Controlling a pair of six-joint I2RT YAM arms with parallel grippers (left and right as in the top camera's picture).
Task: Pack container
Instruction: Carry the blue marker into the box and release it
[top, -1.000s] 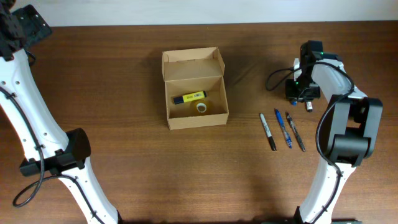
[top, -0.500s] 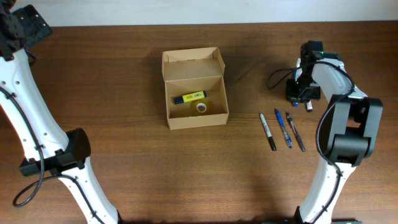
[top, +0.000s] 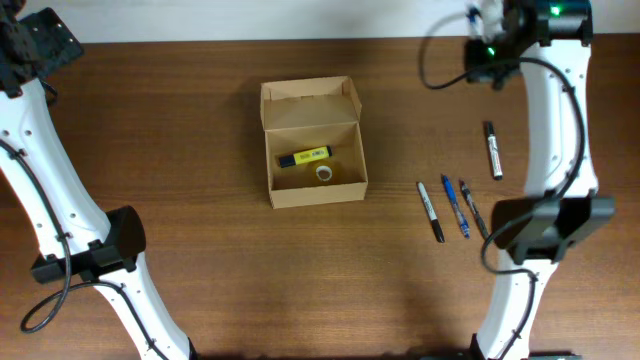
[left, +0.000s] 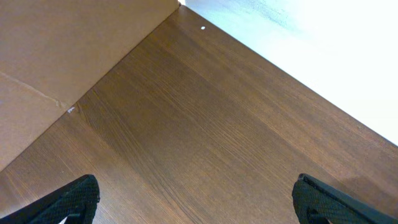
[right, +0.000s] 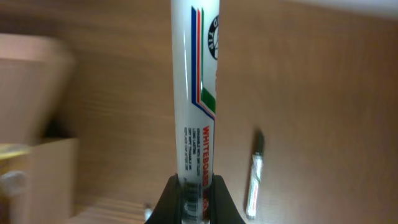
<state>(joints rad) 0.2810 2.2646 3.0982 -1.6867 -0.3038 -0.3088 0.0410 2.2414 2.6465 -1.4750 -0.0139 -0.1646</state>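
- My right end effector (right: 193, 188) is clamped shut on the lower barrel of a whiteboard marker (right: 193, 93). The white tube runs straight out from the fingers, which I judge suits lowering it lengthwise.
- In the overhead view this end effector sits near the far right edge, well apart from the container (top: 313, 150).
- My left end effector (left: 199, 202) is spread wide and holds nothing. It hangs over bare wood at the far left, clear of the work.
- A second marker (top: 492, 150) lies below my right arm. Three pens (top: 455, 208) lie side by side nearer the front, probably waiting for their turn.
- The container stands at mid-surface with its lid flap (top: 308, 92) tipped back, so the top is free for loading. A yellow highlighter (top: 303, 157) and a small ring (top: 325, 173), perhaps tape, already lie inside.
- The surface (top: 200, 250) is dark brown wood grain. Beyond its far edge there is only a pale, bright strip, and I cannot tell more of the room.
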